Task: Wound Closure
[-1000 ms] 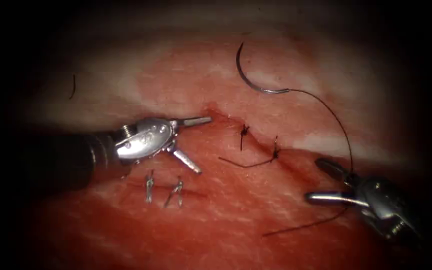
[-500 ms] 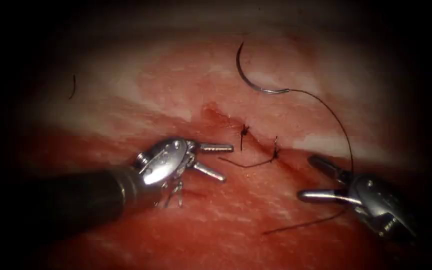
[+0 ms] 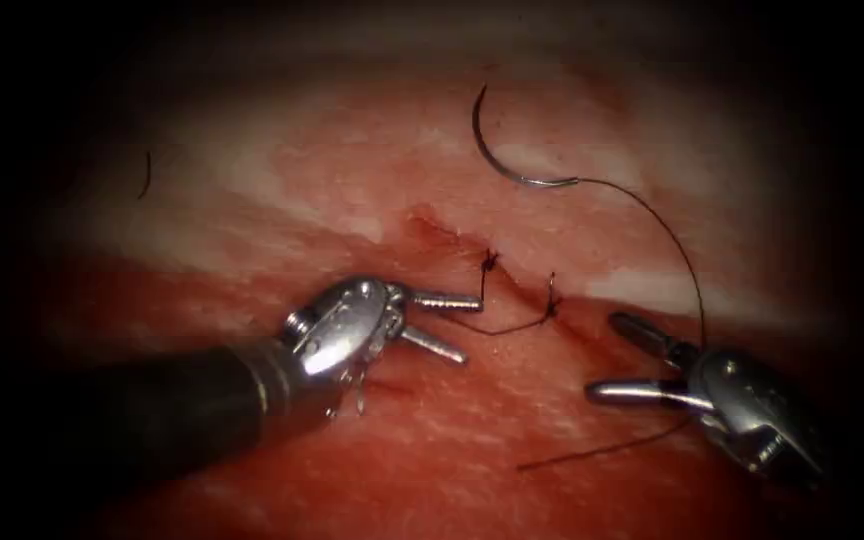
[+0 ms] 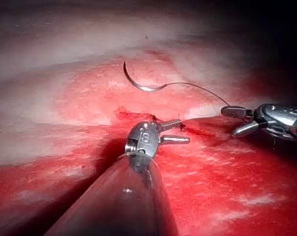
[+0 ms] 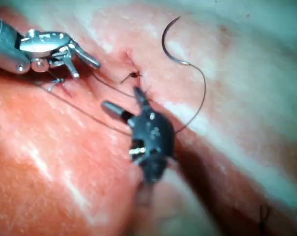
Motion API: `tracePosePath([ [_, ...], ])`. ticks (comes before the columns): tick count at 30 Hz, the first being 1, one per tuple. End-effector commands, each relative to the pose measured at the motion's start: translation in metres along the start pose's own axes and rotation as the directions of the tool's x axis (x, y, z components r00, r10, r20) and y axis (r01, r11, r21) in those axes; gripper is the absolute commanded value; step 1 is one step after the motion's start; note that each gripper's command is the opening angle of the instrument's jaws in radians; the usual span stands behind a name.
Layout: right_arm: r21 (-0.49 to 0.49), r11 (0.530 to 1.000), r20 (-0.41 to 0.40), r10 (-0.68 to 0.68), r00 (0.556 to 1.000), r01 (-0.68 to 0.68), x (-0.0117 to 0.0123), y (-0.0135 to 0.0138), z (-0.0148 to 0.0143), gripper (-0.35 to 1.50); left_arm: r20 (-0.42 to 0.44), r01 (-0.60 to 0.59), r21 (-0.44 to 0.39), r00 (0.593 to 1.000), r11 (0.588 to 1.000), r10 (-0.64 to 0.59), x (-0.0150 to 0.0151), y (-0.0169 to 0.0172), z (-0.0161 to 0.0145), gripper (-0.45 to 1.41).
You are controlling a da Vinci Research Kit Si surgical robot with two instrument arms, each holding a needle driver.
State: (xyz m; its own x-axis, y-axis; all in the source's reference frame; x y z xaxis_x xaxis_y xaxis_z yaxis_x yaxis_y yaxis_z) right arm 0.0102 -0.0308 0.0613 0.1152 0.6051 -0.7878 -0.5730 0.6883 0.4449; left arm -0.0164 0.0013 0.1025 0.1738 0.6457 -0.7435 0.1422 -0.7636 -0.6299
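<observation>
The left gripper has been moved right, up to the loose thread tail by the two knots on the cut; its jaws are apart and nothing is held. The right gripper is apart too, and empty. The needle is laid free on the tissue, above the cut, not in it. The tail would best be pinched gently near its end. In the right wrist view, thread is seen curling behind that gripper.
</observation>
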Motion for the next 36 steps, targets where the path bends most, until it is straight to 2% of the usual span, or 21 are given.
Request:
tracePosePath([
  [1,0.002,1.0,-0.001,0.001,1.0,-0.001,-0.0005,-0.0001,0.001,1.48,-0.002,0.002,-0.002,1.0,1.0,-0.002,-0.0008,-0.0001,0.0006,0.19],
  [10,0.003,1.0,-0.002,0.0,1.0,0.0,-0.0006,-0.0001,0.001,1.48,-0.03,0.029,0.002,0.999,1.0,-0.029,-0.0006,0.0,0.0017,0.17],
  [13,0.003,1.0,-0.002,0.0,1.0,0.0,-0.0007,-0.0001,0.001,1.48,-0.034,0.036,-0.003,0.999,0.999,-0.036,-0.0004,0.0003,0.0018,0.09],
  [15,0.003,1.0,-0.002,0.0,1.0,0.0,-0.0007,0.0,0.0011,1.48,-0.042,0.045,-0.006,0.998,0.999,-0.045,0.0,0.0005,0.0016,-0.05],
  [20,0.002,1.0,-0.002,-0.001,1.0,0.001,-0.0008,0.0001,0.0012,1.48,-0.053,0.053,-0.014,0.997,0.998,-0.054,0.001,0.0011,0.0013,-0.2],
  [21,0.003,1.0,0.0,-0.001,1.0,0.001,-0.0008,0.0,0.0013,1.48,-0.054,0.055,-0.015,0.997,0.998,-0.056,0.0013,0.0012,0.0013,-0.38],
  [22,0.002,1.0,0.0,-0.001,1.0,0.001,-0.0009,0.0,0.0013,1.48,-0.054,0.056,-0.016,0.997,0.998,-0.057,0.0014,0.0013,0.0013,-0.45],
  [30,0.009,0.998,0.04,-0.056,0.998,0.055,-0.0009,-0.0001,0.002,1.46,-0.05,0.052,-0.014,0.997,0.999,-0.052,0.0009,0.0012,0.0015,-0.45],
  [36,0.017,0.965,0.04,-0.262,0.964,0.262,-0.0009,0.0003,0.0044,1.48,-0.048,0.058,-0.009,0.997,0.998,-0.058,0.0014,0.0003,0.0019,-0.45],
])
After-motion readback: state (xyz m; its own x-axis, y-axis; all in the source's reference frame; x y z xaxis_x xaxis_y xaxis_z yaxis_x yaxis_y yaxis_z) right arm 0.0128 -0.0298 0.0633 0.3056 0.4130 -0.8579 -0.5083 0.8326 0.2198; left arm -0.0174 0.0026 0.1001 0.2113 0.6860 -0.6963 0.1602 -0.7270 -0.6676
